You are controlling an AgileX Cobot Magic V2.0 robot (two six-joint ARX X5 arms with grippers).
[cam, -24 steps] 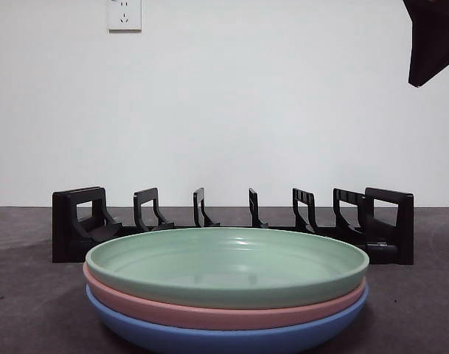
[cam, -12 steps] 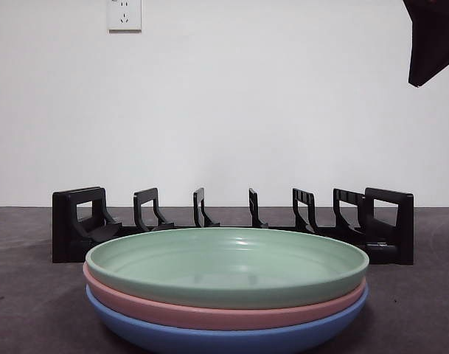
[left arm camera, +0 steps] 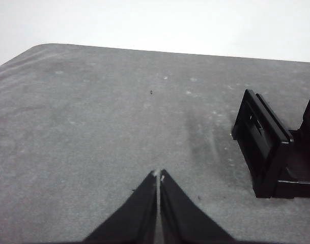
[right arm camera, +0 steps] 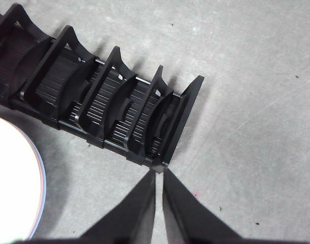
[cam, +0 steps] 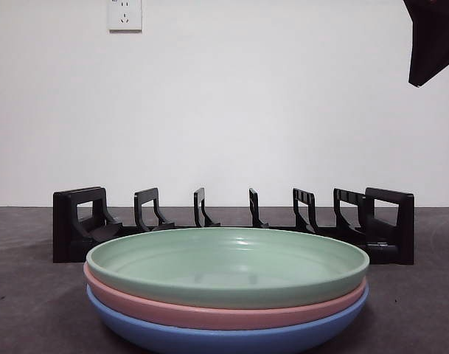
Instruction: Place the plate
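Note:
Three plates are stacked near the front of the table: a green plate [cam: 228, 259] on top, a pink plate [cam: 209, 313] under it, a blue plate [cam: 231, 339] at the bottom. Behind them stands a black slotted dish rack [cam: 231, 221] with nothing in it. My right gripper [right arm camera: 159, 174] hovers shut above the rack's end wall [right arm camera: 182, 119], holding nothing; the stack's edge [right arm camera: 15, 188] shows beside it. My left gripper [left arm camera: 158, 176] is shut over bare table, off the rack's other end [left arm camera: 266, 147]. A black tip [cam: 433, 37] shows in the front view's upper right corner.
The grey table [cam: 32, 310] stretches around the stack and rack. A white wall with a power socket [cam: 124, 15] stands behind. Open table surface [left arm camera: 93, 127] lies beyond the rack's left end.

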